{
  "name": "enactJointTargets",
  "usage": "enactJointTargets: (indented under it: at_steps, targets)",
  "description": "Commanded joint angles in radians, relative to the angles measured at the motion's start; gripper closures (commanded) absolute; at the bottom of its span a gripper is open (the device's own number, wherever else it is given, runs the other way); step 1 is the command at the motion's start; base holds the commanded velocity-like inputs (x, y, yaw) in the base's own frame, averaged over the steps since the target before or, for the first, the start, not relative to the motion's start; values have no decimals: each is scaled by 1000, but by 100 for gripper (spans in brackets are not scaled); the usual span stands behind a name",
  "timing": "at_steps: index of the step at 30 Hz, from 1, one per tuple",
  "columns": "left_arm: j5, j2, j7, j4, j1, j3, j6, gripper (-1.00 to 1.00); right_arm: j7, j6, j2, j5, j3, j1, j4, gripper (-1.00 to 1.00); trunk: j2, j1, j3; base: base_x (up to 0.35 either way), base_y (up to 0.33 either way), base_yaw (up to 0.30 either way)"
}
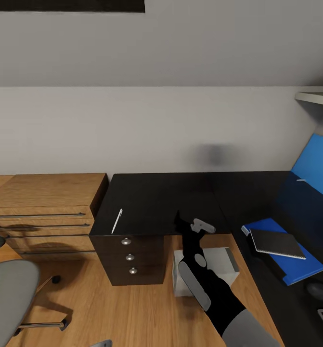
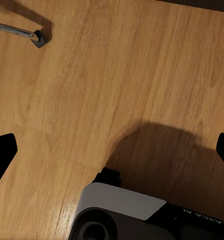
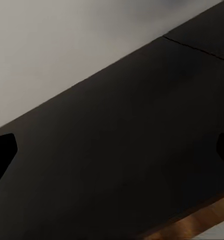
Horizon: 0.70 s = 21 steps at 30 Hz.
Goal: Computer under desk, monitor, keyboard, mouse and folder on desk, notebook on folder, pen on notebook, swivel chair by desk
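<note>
Fingers of right gripper (image 3: pixel 112 150) spread wide, nothing between, over bare black desk (image 1: pixel 151 202). Left gripper (image 2: pixel 112 150) likewise wide open above wood floor.

Pen (image 1: pixel 116 221): slim, white, lies flat near desk front edge, centre-left of head frame, well apart from right arm. Judged light, stiff, prone to rolling; pinch mid-shaft across its width.

Notebook (image 1: pixel 278 243) rests on folder (image 1: pixel 296 270), right of frame. Computer (image 1: pixel 207 270) under desk. Swivel chair (image 1: pixel 9 294) lower left.
</note>
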State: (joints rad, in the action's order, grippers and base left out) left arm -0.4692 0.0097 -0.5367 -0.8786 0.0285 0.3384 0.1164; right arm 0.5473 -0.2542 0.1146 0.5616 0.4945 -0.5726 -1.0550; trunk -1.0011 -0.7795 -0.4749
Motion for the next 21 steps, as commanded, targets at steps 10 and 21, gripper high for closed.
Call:
enactJointTargets:
  at_steps: [10,21]
  targets:
    - [-3,1,-8,-2,1,4,5,-100,11,43,-3,47,-9,-1,-4,-100,-1,0,-1,0,0,0]
    - [-3,1,-8,-3,1,5,-22,-100,12,500,-4,-33,-12,-6,-72,-100,-1,0,-1,0,0,0]
